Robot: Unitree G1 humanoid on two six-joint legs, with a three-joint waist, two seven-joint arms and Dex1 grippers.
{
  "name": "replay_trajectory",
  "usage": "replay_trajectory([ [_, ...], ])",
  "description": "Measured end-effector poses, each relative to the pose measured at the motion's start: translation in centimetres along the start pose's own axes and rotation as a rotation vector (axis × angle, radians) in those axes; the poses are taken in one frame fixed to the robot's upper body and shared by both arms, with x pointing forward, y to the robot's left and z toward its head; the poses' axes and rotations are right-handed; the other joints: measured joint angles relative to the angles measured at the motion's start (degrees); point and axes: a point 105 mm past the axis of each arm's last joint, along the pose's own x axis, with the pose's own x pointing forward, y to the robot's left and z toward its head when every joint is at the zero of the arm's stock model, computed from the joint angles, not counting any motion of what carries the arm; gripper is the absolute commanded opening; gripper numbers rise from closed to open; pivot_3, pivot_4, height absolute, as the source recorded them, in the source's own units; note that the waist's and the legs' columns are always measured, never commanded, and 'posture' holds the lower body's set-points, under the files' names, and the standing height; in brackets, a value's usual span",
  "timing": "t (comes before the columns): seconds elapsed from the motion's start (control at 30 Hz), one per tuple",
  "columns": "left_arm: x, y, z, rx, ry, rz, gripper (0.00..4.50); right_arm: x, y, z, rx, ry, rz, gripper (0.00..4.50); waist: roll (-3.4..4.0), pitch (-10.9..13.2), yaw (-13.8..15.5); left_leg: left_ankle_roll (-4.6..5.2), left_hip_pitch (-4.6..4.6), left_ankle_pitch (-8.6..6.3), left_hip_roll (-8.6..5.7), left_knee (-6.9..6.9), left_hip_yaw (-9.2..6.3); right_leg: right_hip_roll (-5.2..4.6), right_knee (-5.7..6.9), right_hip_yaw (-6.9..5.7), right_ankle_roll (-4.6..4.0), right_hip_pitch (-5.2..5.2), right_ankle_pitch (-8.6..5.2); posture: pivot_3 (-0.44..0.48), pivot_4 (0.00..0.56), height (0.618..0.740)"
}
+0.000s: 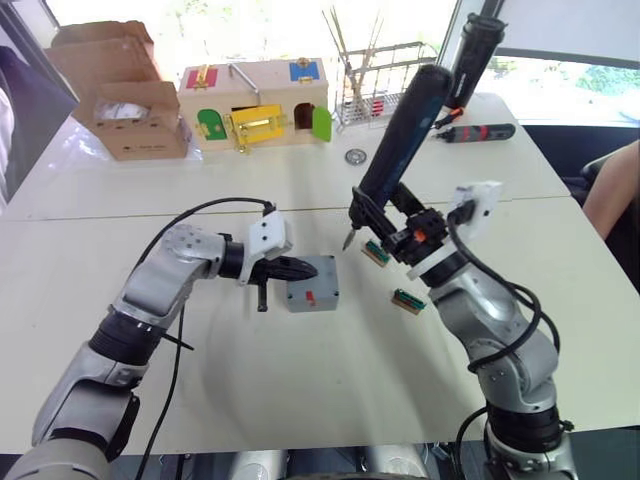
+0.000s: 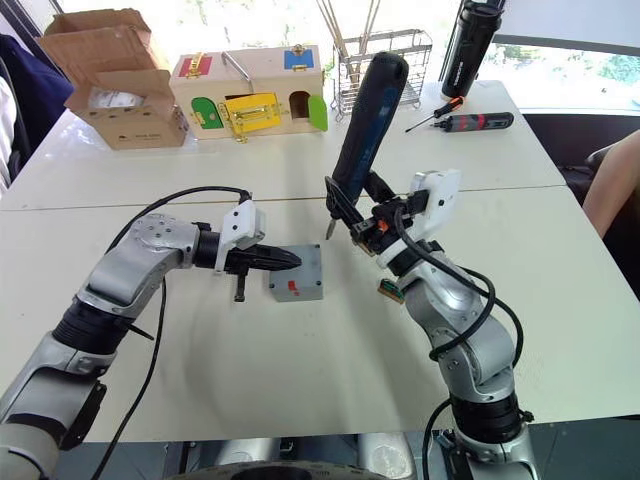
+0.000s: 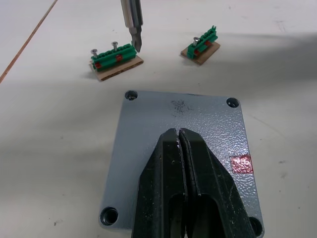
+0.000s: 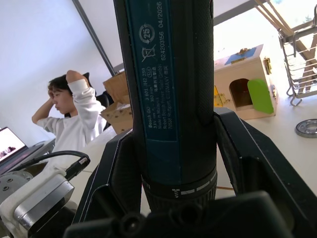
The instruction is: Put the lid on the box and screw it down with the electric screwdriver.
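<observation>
The lid (image 3: 181, 148) sits on the box (image 1: 314, 296) mid-table, pinned by the left gripper (image 3: 181, 136), its fingers pressed together. The right gripper (image 1: 400, 232) clamps the electric screwdriver (image 1: 400, 135), tip hovering to the right near two green screw holders (image 3: 117, 60) (screws upright). If the left fingertips slide, the lid may shift off its screw posts.

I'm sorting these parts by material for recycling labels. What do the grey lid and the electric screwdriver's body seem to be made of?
The lid, pressed by the shut left claw, looks like moulded plastic or possibly painted metal: a matt, speckled grey surface with recessed corner screw holes. The electric screwdriver, shut in the right claw, looks like hard dark blue plastic with printed markings and a black, finely textured grip that may be rubber.
</observation>
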Motion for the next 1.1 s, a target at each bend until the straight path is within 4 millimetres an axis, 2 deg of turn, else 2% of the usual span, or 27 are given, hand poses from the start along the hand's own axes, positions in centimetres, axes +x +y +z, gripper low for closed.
replay_trajectory([
  [0.17, -0.1, 0.0, -0.1, -0.012, -0.001, 0.008, 0.00, 0.1, -0.1, -0.5, 0.003, 0.002, -0.001, 1.89, 0.00, 0.0, -0.2, 0.00, 0.08, 0.00, 0.00, -0.03, -0.01, 0.00, 0.00, 0.00, 0.00, 0.06, 0.00, 0.000, 0.150, 0.740],
  [0.27, -0.3, -0.1, -0.2, -0.015, 0.000, 0.010, 0.92, 0.2, 0.1, -0.6, 0.008, -0.001, 0.007, 1.89, 0.01, 0.0, -0.3, 0.00, 0.13, 0.00, 0.01, -0.05, -0.01, 0.01, 0.01, 0.00, 0.00, 0.08, 0.00, 0.000, 0.150, 0.740],
  [0.4, -0.4, -0.1, -0.3, -0.018, 0.000, 0.017, 2.83, 0.3, 0.5, -0.8, 0.018, -0.001, 0.021, 1.89, 0.01, 0.0, -0.2, 0.00, 0.26, 0.00, 0.01, -0.08, -0.01, 0.00, 0.00, 0.00, 0.00, 0.22, 0.00, 0.000, 0.150, 0.740],
  [0.9, -0.7, -0.2, -0.4, -0.008, 0.013, 0.022, 2.83, 1.0, 0.1, -2.8, -0.004, 0.021, -0.003, 1.89, 0.01, 0.0, -0.3, 0.01, 0.31, -0.01, 0.01, -0.10, -0.01, 0.00, 0.01, 0.00, 0.00, 0.24, 0.00, 0.000, 0.150, 0.740],
  [1.1, -0.7, -0.3, -0.4, -0.007, 0.014, 0.022, 2.83, 1.1, 0.2, -2.7, -0.006, 0.009, 0.001, 1.89, 0.01, 0.0, -0.3, 0.01, 0.32, -0.01, 0.01, -0.10, -0.01, 0.00, 0.01, 0.01, 0.00, 0.24, 0.00, 0.000, 0.150, 0.740],
])
